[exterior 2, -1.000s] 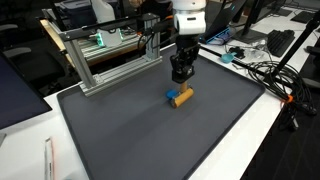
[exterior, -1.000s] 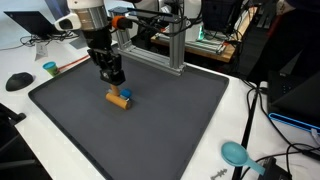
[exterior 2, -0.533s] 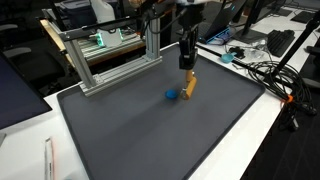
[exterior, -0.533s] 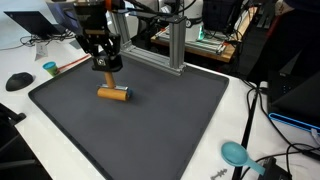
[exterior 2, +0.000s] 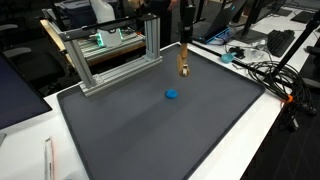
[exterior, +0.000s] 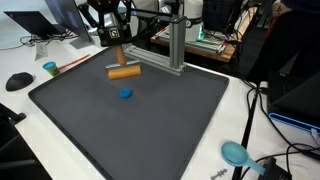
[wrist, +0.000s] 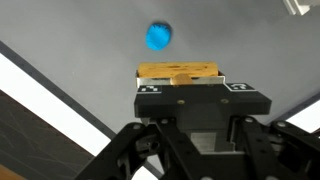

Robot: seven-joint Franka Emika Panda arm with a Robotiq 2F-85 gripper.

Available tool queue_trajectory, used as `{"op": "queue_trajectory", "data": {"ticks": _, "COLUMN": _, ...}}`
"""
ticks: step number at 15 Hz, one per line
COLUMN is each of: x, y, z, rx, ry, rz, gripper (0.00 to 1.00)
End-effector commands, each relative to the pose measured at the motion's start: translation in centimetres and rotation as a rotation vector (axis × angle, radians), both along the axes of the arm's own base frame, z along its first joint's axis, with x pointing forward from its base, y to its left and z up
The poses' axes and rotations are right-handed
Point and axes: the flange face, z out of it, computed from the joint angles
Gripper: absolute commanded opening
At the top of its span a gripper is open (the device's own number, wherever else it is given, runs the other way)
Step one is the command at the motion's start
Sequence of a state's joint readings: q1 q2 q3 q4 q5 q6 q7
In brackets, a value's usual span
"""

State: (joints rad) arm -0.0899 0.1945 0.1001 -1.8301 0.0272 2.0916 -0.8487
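Note:
My gripper [exterior: 114, 32] hangs high above the dark mat [exterior: 180, 125], shut on a tan wooden roller with a handle [exterior: 124, 72] that it holds in the air. In an exterior view the wooden roller [exterior 2: 184, 62] dangles below the gripper [exterior 2: 185, 44], well above the mat. A small blue round piece [exterior: 125, 94] lies alone on the mat beneath it; it shows as the blue piece [exterior 2: 172, 96] near the mat's middle. In the wrist view the wooden roller [wrist: 180, 72] sits crosswise at the gripper [wrist: 180, 84], with the blue piece [wrist: 158, 36] far below.
An aluminium frame [exterior: 172, 48] stands at the mat's far edge. A teal cup [exterior: 49, 69] and a black mouse [exterior: 18, 81] sit off the mat's side. A teal round object [exterior: 236, 153] and cables [exterior 2: 262, 72] lie on the white table.
The gripper has risen with the wooden roller, lifting it off the mat. The blue piece that sat with the roller stayed behind on the mat.

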Motion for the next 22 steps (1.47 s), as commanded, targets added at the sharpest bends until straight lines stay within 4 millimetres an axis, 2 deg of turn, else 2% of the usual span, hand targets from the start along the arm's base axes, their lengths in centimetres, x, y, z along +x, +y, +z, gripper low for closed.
{"op": "queue_trajectory", "data": {"ticks": 1, "x": -0.2, "y": 0.2, "z": 0.1, "rx": -0.004, "ry": 0.009, "rz": 0.031, "gripper": 0.47}}
{"op": "queue_trajectory", "data": {"ticks": 5, "x": -0.2, "y": 0.2, "z": 0.0, "rx": -0.011, "ry": 0.013, "rz": 0.063, "gripper": 0.47}}
{"op": "queue_trajectory", "data": {"ticks": 6, "x": -0.2, "y": 0.3, "z": -0.3, "rx": -0.019, "ry": 0.010, "rz": 0.088, "gripper": 0.22}}
{"op": "queue_trajectory", "data": {"ticks": 15, "x": 2.2, "y": -2.2, "z": -7.7, "rx": -0.138, "ry": -0.015, "rz": 0.298, "gripper": 0.22}}
{"op": "queue_trajectory", "data": {"ticks": 22, "x": 2.3, "y": -1.7, "z": -12.2, "rx": -0.146, "ry": 0.065, "rz": 0.407, "gripper": 0.22}}
